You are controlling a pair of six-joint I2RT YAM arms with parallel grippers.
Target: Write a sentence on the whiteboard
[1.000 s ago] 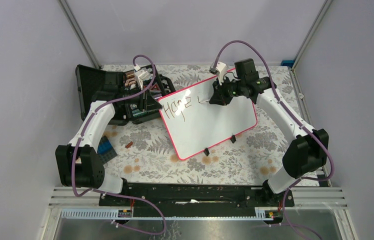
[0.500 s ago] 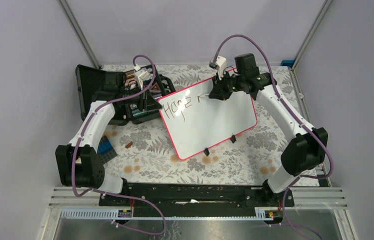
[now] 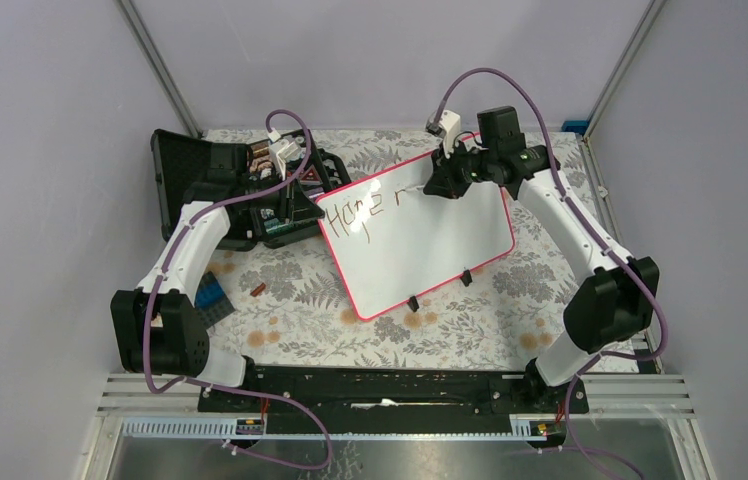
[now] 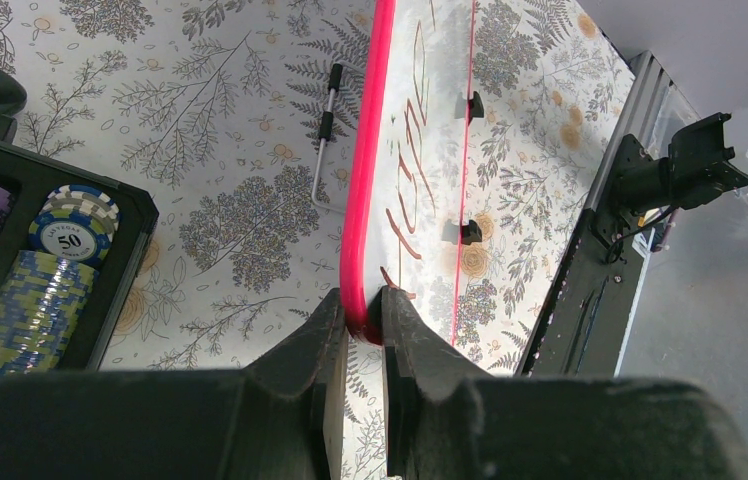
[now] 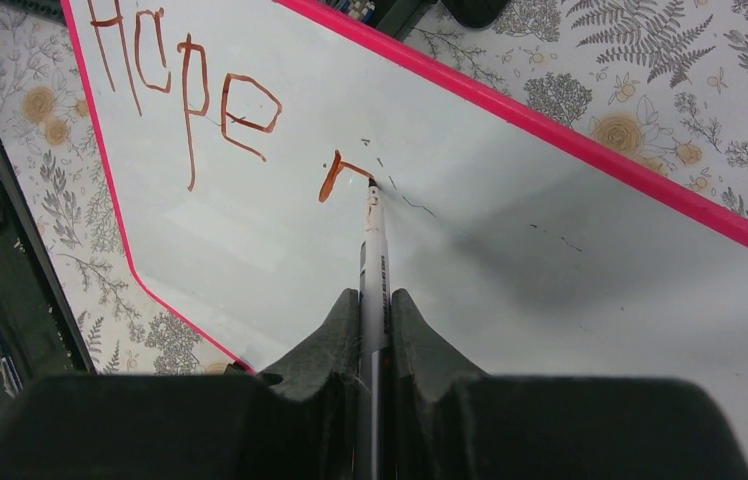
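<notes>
L fingers (image 4: 315,345) pinch whiteboard (image 4: 440,120) rim at its 10 o'clock, R fingers (image 5: 420,335) clamp marker (image 5: 373,270), tip touching board at 12 o'clock by unfinished sentence (image 5: 192,130) "Hope r".

The whiteboard (image 3: 430,245) is showing a plain white face, its rim (image 4: 360,200) is glowing pink-red, and its two clips (image 3: 413,301) are showing black. The sentence (image 5: 190,100) is appearing in reddish-brown strokes. The marker (image 5: 374,270) is showing a pale barrel with black print. The table cover (image 3: 300,300) is displaying a cream ground patterned with grey ferns and orange-tan blossoms. The case (image 3: 190,165) is showing black, and the chips (image 4: 68,228) are showing blue-and-white and purple-and-white striping. The left arm (image 3: 185,250) and right arm (image 3: 570,225) are wearing white shells with black joints and purple cables (image 3: 295,130). The left gripper (image 4: 360,330) and right gripper (image 5: 374,310) are showing black.
</notes>
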